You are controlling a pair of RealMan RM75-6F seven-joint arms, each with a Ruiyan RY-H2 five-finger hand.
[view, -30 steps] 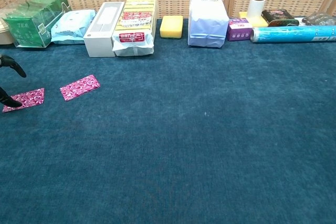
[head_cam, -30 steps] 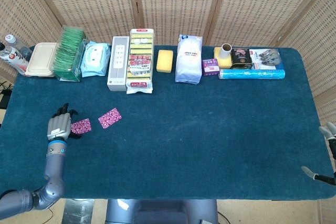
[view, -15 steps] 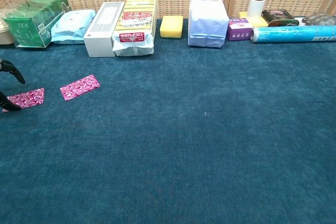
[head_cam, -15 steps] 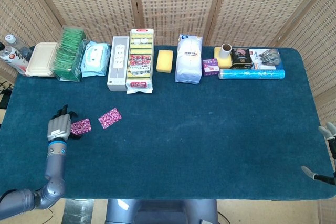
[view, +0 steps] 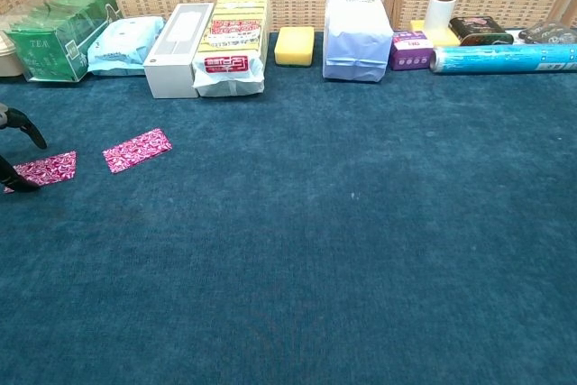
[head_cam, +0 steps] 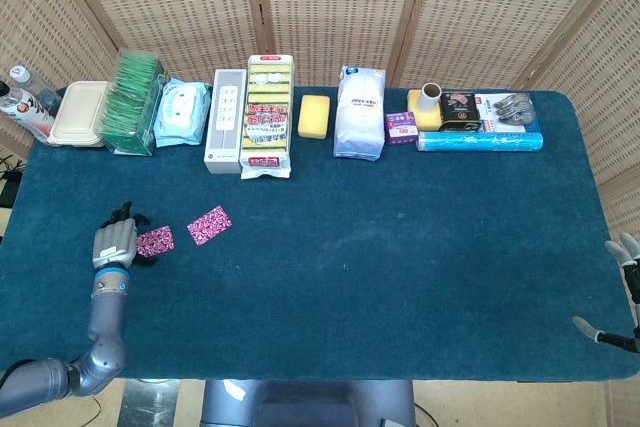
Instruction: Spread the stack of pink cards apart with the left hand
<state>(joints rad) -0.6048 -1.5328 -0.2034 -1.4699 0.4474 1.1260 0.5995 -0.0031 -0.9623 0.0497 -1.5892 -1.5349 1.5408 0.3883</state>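
Head view: left hand [head_cam: 114,244], fingers seemingly resting on the near pink card [head_cam: 154,240], with the second card [head_cam: 209,224] lying apart to its right, long axis tilted.

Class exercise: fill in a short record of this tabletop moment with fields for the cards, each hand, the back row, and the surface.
cards: two pink cards lying flat and apart, left card and right card
left hand: left hand at the left card's left edge, fingertip on it in the chest view
right hand: right hand at the table's right edge, away from the cards, holding nothing
back row: green tea box, white power strip box, yellow sponge, white bag, blue roll
surface: blue cloth
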